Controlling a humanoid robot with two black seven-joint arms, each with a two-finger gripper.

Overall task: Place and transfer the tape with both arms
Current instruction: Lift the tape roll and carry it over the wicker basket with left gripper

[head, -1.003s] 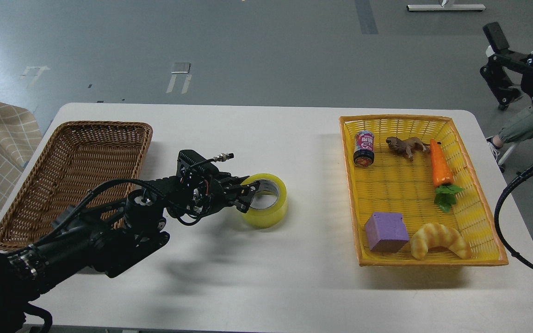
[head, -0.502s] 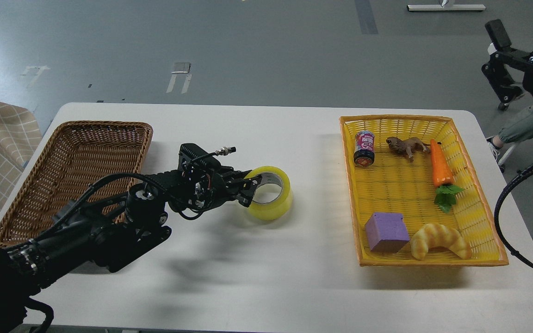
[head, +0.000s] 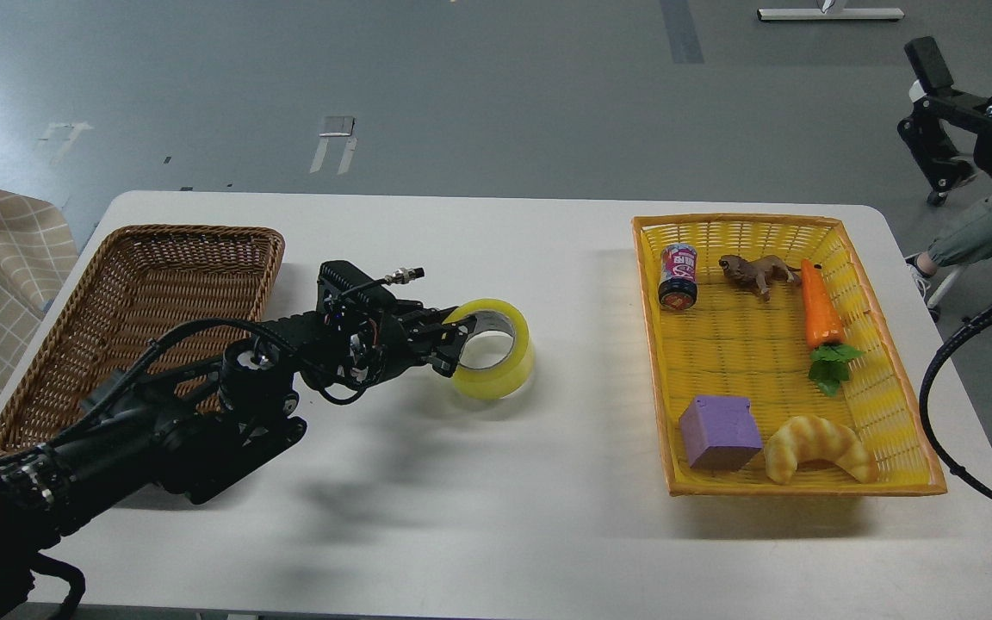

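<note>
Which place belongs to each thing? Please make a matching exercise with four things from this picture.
Things:
1. tape
2. croissant
3. can
4. wicker basket

Places:
A. far left corner of the yellow basket
B. left side of the table
C. near side of the yellow basket, beside the purple block
D. held at the left end effector

Pairs: 1-D, 2-C, 3-A, 4-B
</note>
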